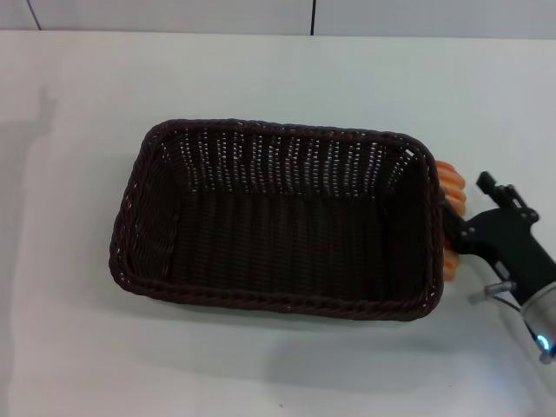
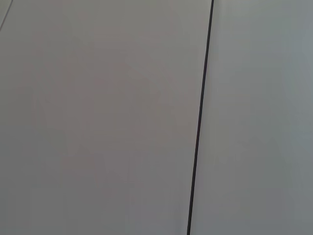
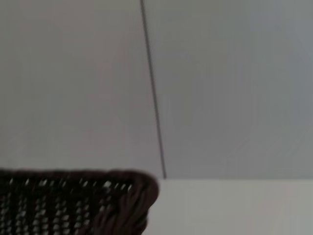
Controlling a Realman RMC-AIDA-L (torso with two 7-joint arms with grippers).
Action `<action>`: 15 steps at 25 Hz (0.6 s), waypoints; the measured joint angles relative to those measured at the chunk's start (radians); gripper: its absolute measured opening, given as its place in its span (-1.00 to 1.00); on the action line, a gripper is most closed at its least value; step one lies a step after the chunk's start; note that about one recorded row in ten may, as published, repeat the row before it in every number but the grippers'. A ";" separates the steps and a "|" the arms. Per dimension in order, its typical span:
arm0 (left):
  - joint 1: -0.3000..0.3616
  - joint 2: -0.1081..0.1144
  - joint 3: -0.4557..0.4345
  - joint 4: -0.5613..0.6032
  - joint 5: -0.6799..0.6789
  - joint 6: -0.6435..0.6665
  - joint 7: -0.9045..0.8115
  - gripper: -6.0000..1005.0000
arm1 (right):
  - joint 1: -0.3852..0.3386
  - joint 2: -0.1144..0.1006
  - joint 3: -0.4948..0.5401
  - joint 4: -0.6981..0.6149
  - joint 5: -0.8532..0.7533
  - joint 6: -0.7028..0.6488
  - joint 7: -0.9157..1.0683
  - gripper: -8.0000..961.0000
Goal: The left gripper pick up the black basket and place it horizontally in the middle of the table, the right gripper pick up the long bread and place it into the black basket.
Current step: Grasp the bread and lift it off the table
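Observation:
The black basket (image 1: 278, 217) stands lengthwise across the middle of the white table (image 1: 78, 104), open side up and empty. Its corner rim also shows in the right wrist view (image 3: 122, 183). The long bread (image 1: 452, 184) lies just outside the basket's right wall, and that wall hides part of it. My right gripper (image 1: 453, 228) reaches in from the right and lies across the bread's middle. The left gripper is out of view, and the left wrist view shows only a pale wall with a dark seam (image 2: 200, 117).
A pale wall with a dark vertical seam (image 1: 313, 16) runs behind the table's far edge. Bare tabletop lies to the left of the basket and in front of it.

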State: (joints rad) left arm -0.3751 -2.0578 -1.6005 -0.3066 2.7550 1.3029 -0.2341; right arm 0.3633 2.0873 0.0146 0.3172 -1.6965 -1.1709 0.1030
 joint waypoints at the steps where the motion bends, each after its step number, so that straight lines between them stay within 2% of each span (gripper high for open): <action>1: 0.000 0.000 0.000 0.000 0.000 0.000 0.000 0.53 | 0.000 0.000 0.000 0.000 0.000 0.000 0.000 0.46; 15: -0.002 -0.001 0.023 -0.002 0.000 0.008 0.016 0.52 | 0.030 -0.002 0.007 0.013 -0.022 0.108 0.008 0.45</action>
State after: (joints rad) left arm -0.3773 -2.0586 -1.5770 -0.3091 2.7551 1.3107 -0.2184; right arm 0.3929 2.0854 0.0219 0.3307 -1.7188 -1.0630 0.1105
